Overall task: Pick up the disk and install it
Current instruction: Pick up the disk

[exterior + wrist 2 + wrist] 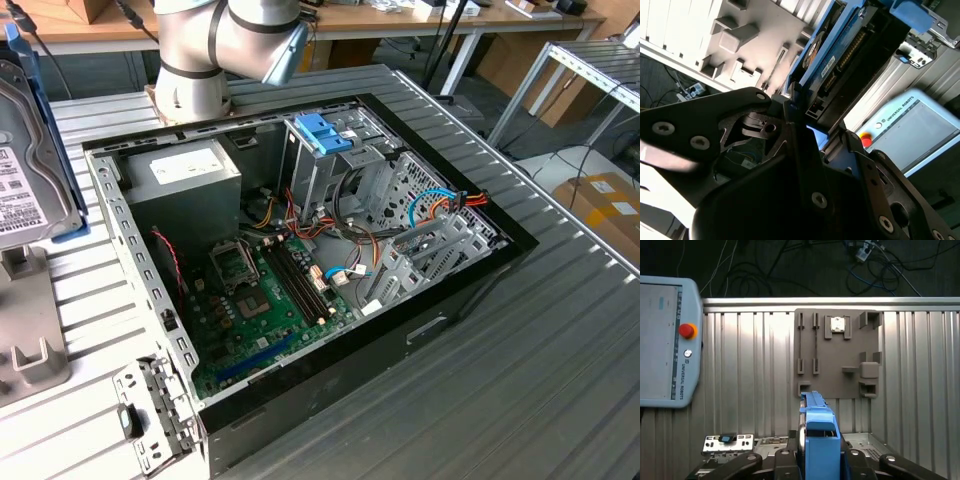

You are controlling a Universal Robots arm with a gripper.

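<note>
I'm working over a ribbed metal table (pixel 520 380) in a workshop, with wooden benches (pixel 400 20) behind it and a cardboard box (pixel 605 205) on the floor at the exterior view's right. An open computer case (pixel 440 320) lies flat on the table, showing its green motherboard (pixel 270 300), a grey power supply (pixel 185 175) and a tall drive cage (pixel 315 185) topped by a blue latch (pixel 322 132). The arm (pixel 220 45) rises just behind the case. The disk (pixel 25 170) stands on edge at the exterior view's left margin, outside the case and above a grey fixture plate (pixel 30 330), with a loose metal bracket (pixel 150 410) lying on the table near the case's corner. The exterior view does not tell me what holds the disk, but both wrist views do. In the second wrist view the gripper (pixel 817 130) has its black fingers (pixel 790 120) pressed against the disk's two faces, pinching it, and the disk's underside with its connector row runs away from the camera. The first wrist view looks down along the disk's blue end and adds the layout below: the fixture plate with its raised blocks, a teach pendant (pixel 665 340) lying well to one side of it with a red button, and tangled cables (pixel 875 260) on the dark floor past the table's edge
</note>
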